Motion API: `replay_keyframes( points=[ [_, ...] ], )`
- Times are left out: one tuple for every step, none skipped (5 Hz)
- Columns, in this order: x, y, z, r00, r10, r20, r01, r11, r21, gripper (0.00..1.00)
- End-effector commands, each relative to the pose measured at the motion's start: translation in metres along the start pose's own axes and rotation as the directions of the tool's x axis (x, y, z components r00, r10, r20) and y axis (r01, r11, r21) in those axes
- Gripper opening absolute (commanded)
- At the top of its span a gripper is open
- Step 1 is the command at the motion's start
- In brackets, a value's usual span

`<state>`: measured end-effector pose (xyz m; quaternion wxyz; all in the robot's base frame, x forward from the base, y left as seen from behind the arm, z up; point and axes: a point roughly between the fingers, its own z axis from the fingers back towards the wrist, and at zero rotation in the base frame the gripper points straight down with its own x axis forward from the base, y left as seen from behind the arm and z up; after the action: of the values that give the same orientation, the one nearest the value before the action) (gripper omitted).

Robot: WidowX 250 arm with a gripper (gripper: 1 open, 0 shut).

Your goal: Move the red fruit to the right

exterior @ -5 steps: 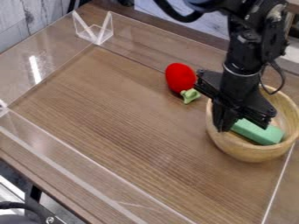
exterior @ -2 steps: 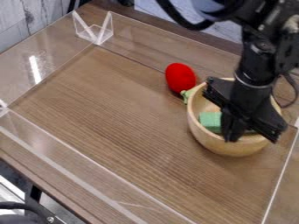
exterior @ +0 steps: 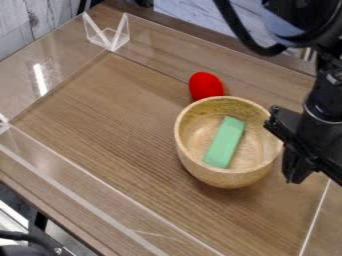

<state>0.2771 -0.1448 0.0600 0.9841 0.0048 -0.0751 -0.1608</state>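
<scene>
Nearest, the robot gripper stands beside the right side of the wooden bowl, towards the table's right edge as viewed; its fingers are drawn together, with nothing visibly held. Within the bowl lies the green rectangular block. Beyond the far rim, between the bowl and the table's far edge, rests the red toy strawberry; whether it touches the rim cannot be told, and its leafy stem is not seen.

The strawberry is probably light and fairly firm; its rounded skin may slip or roll under a one-sided push. A suitable hold is across the widest part of the body, from above, the fingers opened first and kept off the rim.

Compared with the earliest frame, the gripper is nearer and farther right, the bowl is displaced leftwards and nearer, and the block lies turned lengthwise; the strawberry's red body keeps its place.
</scene>
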Motion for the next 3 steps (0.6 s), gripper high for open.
replay_keyframes(
  points=[
    [0.0145, 0.0011, 0.0027, 0.999, -0.02, 0.039, 0.02, 1.0, -0.016, 1.0],
    [0.0153, -0.0053, 0.0023, 0.999, 0.009, 0.037, -0.008, 1.0, -0.019, 1.0],
    [0.0143, -0.0087, 0.01, 0.998, 0.048, 0.049, -0.047, 0.999, -0.024, 1.0]
  ],
)
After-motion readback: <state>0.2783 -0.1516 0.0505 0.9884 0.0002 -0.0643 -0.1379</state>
